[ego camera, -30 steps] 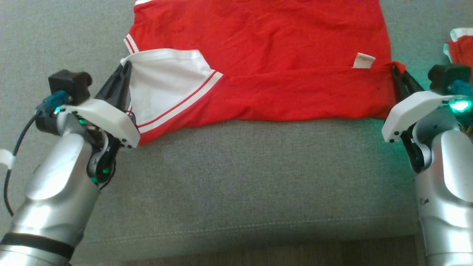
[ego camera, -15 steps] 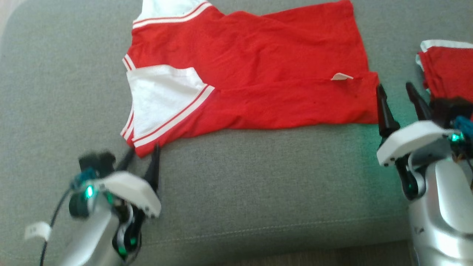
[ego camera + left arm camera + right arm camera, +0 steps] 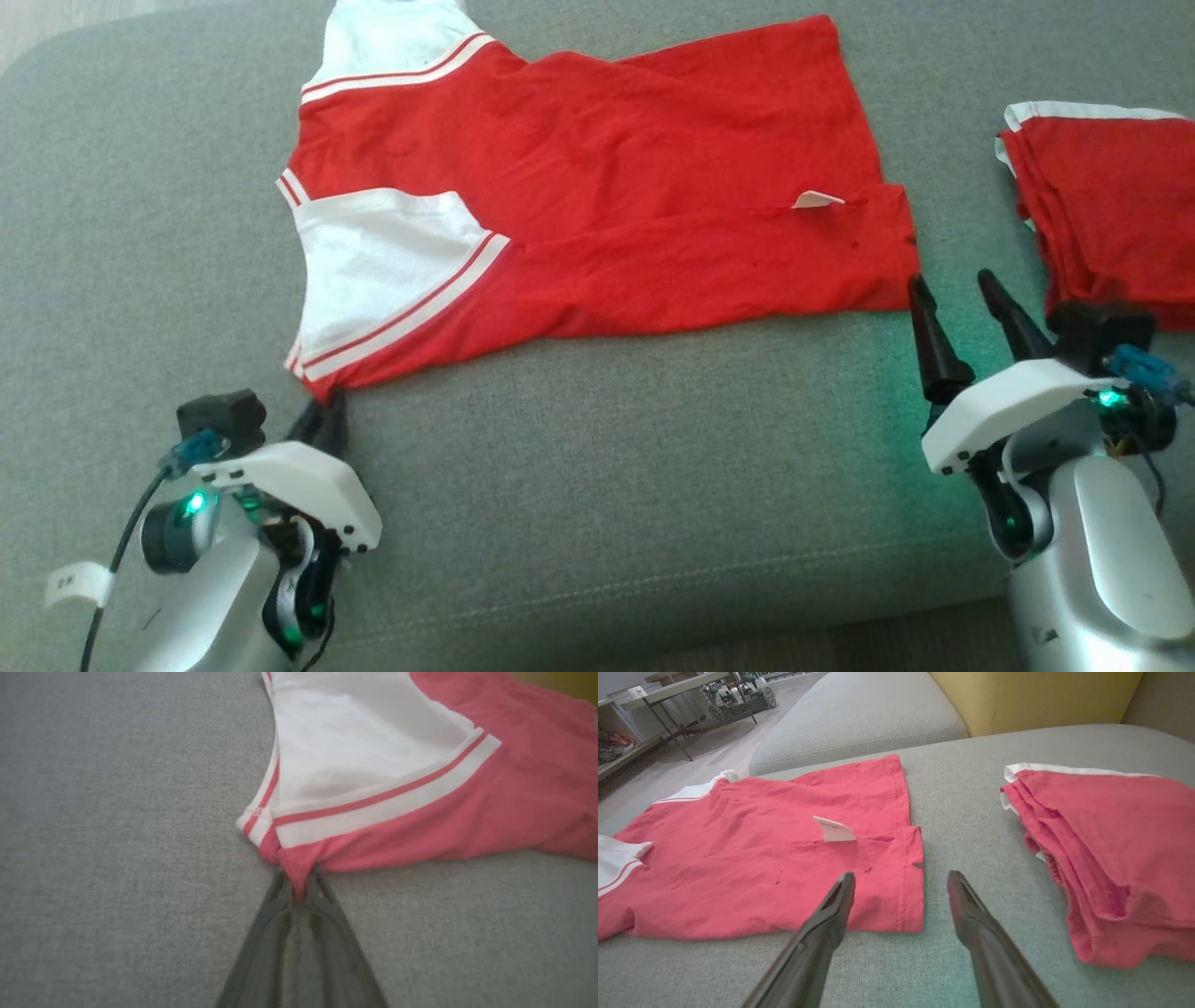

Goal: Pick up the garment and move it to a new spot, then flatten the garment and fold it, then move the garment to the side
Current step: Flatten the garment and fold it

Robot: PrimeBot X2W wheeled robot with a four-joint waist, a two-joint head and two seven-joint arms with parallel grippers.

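The garment [image 3: 597, 205], a red shirt with white, red-striped sleeves, lies spread on the grey couch with its near half folded over. My left gripper [image 3: 322, 415] is at the shirt's near-left corner. In the left wrist view its fingers [image 3: 299, 891] pinch the red tip of that corner of the garment [image 3: 420, 788]. My right gripper [image 3: 952, 280] stands open just off the shirt's near-right corner, holding nothing. In the right wrist view the right gripper [image 3: 901, 877] straddles the hem edge of the garment [image 3: 761, 868], and a white label sticks up from the fold.
A second red garment [image 3: 1102, 215], folded, lies at the right beside my right gripper; in the right wrist view this folded pile [image 3: 1111, 858] is right of my fingers. Bare couch cushion [image 3: 607, 513] runs to the front seam. A yellow cushion [image 3: 1036, 700] stands behind.
The head camera has shifted. Both grippers let go of the folded edge and drew back toward me. The left one then closed on the near-left corner; the right stays open.
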